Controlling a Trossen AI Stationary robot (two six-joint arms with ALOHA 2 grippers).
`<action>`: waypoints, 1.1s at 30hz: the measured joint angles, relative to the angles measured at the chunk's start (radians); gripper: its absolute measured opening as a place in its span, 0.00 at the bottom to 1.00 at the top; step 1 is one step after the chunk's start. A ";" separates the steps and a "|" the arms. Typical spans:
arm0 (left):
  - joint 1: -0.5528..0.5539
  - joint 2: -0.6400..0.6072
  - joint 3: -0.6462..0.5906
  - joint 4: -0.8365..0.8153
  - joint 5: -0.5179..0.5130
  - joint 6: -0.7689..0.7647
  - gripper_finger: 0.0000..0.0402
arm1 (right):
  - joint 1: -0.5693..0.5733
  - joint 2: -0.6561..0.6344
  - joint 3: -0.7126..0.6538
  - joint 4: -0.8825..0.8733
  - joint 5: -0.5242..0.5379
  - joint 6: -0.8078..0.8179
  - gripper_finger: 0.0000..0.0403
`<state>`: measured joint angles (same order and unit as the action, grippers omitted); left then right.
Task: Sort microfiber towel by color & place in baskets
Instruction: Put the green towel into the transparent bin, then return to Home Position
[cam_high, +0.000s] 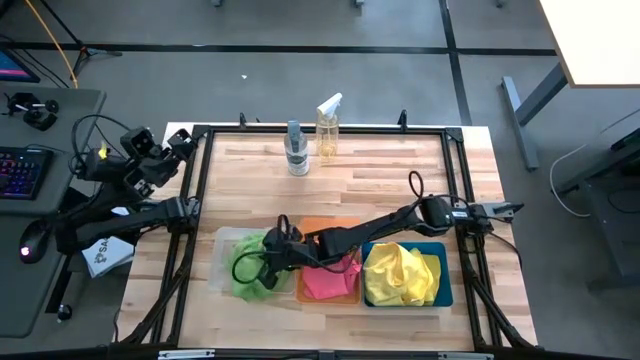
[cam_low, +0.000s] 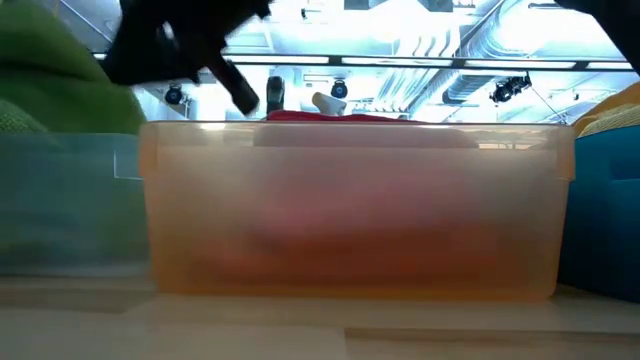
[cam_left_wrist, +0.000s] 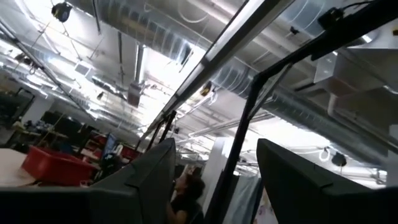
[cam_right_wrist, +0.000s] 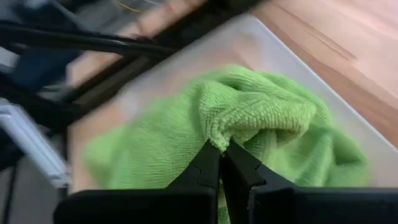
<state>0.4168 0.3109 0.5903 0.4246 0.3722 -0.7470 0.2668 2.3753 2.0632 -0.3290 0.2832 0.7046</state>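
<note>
No readable writing; white sheet (cam_high: 103, 255) off the table's left edge has dark print, too small to read. Three baskets in a row at the table's near edge: clear basket (cam_high: 222, 262), orange basket (cam_high: 340, 226), blue basket (cam_high: 441, 270). Green towel (cam_right_wrist: 261, 118), nubby microfiber, crumpled in the clear basket directly under the right gripper (cam_right_wrist: 222, 151). Its fingers are pinched together on a raised fold of the green towel. Pink towel (cam_high: 330, 280) lies in the orange basket just beside that gripper, toward its own arm; yellow towel (cam_high: 398, 275) in the blue basket farther along. Left gripper (cam_left_wrist: 214, 174) parked off the table's left side, fingers spread, holding nothing. Two spray bottles (cam_high: 312, 140) stand well beyond the right gripper.
</note>
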 joint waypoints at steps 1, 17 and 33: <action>0.000 0.000 0.000 -0.007 0.000 0.002 0.53 | -0.006 0.008 0.000 -0.011 0.000 0.016 0.00; -0.001 0.000 0.000 -0.122 -0.079 0.026 0.53 | -0.076 0.044 0.000 -0.050 -0.276 0.024 0.06; -0.001 0.003 -0.030 -0.171 -0.128 0.042 0.53 | -0.100 -0.158 0.001 -0.222 -0.344 -0.248 0.58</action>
<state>0.4160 0.3138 0.5599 0.2532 0.2443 -0.7052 0.1671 2.2176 2.0644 -0.5506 -0.0607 0.4561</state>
